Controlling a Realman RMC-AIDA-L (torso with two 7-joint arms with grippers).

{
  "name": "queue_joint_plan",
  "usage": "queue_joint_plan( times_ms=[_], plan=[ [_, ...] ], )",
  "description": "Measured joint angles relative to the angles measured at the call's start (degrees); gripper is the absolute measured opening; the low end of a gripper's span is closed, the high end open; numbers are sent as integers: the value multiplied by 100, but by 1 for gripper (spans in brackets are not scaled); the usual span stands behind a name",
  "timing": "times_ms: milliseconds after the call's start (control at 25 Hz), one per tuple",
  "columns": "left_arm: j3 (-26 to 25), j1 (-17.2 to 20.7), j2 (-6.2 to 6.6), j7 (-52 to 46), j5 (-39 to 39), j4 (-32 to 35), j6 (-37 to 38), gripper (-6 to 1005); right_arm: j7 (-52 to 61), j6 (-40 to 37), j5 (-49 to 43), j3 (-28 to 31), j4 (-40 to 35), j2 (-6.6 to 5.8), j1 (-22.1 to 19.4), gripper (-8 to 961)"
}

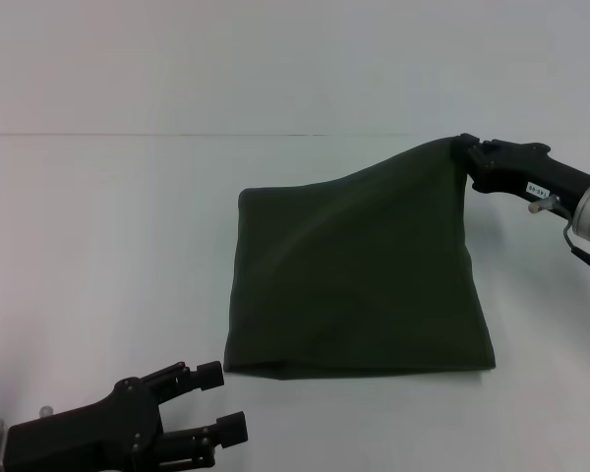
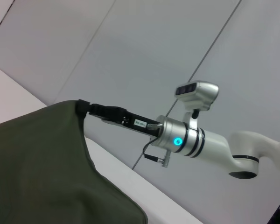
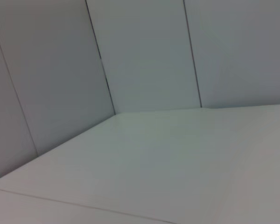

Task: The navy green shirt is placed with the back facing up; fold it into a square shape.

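Dark olive cloth, the navy green shirt, is spread on the white bench as a near-square bundle. Its far right corner is pinched shut in the right claw and lifted, probably so that the last fold can be drawn over or straightened. The left claw is held open and empty near the bundle's near left corner.

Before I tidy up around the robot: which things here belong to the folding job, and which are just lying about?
Part of the job:
- navy green shirt, partly folded
- right gripper, holding the shirt's far right corner lifted
- left gripper, open, hovering near the shirt's near left corner

Just there:
- white table; nothing else lies about
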Motion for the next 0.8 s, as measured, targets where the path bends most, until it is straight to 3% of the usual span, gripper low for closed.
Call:
queue_joint_plan(
  times_ms=[320, 800],
  plan=[
    [8, 0, -19, -4, 7, 0, 27, 937, -44, 756, 23, -58, 244, 21, 255, 144],
    [2, -5, -41, -28, -8, 0, 25, 937, -177, 820, 48, 2, 443, 18, 233, 175]
  ],
)
